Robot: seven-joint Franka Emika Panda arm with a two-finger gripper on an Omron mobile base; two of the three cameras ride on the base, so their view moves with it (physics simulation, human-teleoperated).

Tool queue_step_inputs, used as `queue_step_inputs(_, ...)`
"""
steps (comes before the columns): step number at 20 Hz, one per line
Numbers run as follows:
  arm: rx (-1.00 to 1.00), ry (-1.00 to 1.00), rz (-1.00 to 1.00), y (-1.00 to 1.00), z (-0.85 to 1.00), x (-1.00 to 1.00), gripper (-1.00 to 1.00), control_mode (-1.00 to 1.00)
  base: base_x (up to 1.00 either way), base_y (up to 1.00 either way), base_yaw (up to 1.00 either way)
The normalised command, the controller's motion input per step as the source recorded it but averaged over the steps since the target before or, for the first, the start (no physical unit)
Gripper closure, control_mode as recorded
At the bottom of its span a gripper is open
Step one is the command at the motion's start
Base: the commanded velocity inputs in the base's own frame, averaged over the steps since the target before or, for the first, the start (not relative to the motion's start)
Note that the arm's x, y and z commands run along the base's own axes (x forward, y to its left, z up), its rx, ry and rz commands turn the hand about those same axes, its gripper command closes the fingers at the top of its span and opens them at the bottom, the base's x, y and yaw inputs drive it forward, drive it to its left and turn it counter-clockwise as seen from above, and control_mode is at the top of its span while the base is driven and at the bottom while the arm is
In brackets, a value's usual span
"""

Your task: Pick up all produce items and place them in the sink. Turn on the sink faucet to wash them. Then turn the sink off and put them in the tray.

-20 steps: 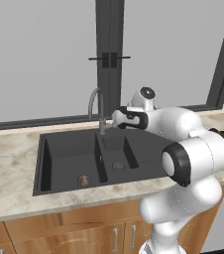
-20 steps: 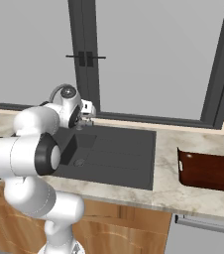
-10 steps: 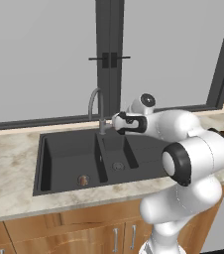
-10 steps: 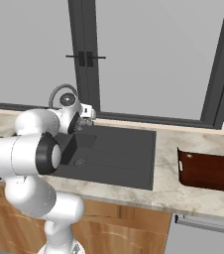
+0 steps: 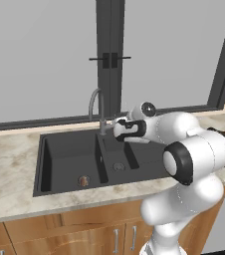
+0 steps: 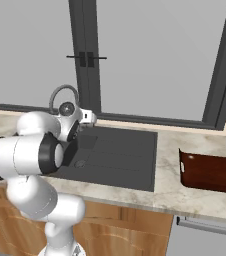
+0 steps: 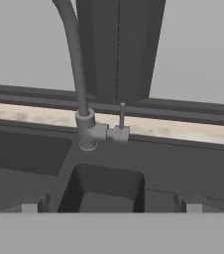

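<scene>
Our gripper point(image 7: 111, 206) hangs released, jaws wide, facing the sink faucet point(image 7: 79, 74). Its lever point(image 7: 122, 119) — probably stiff, thin — at twelve o'clock; we'd nudge its tip.

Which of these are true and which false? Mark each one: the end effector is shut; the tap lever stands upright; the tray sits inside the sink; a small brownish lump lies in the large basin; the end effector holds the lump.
1. The end effector is shut. False: its fingers stand wide apart.
2. The lever on the tap stands upright. True.
3. The tray sits inside the sink. False: it rests on the counter, apart from the sink, on the side away from the tap.
4. A small brownish lump lies in the large basin. True.
5. The end effector holds the lump. False: it grips nothing and points at the tap's base.
</scene>
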Motion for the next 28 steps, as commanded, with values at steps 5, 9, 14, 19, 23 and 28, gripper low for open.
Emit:
queue_step_inputs(5,0.0,-0.1,0.0,0.0,-0.12,0.0,-1.0,-1.0,0.0,0.0,0.0)
queue_step_inputs(9,0.0,-0.02,0.0,0.0,-0.04,0.0,-1.0,-1.0,0.0,0.0,0.0)
queue_step_inputs(14,0.0,0.0,0.01,0.02,-0.02,0.28,-1.0,-1.0,0.0,0.0,0.0)
queue_step_inputs(19,0.0,0.0,0.02,0.0,0.0,0.48,-1.0,-1.0,0.0,0.0,0.0)
queue_step_inputs(23,0.0,0.0,0.03,0.0,0.0,0.45,-1.0,-1.0,0.0,0.0,0.0)
queue_step_inputs(28,0.0,0.0,0.02,-0.02,-0.04,0.34,-1.0,-1.0,0.0,0.0,0.0)
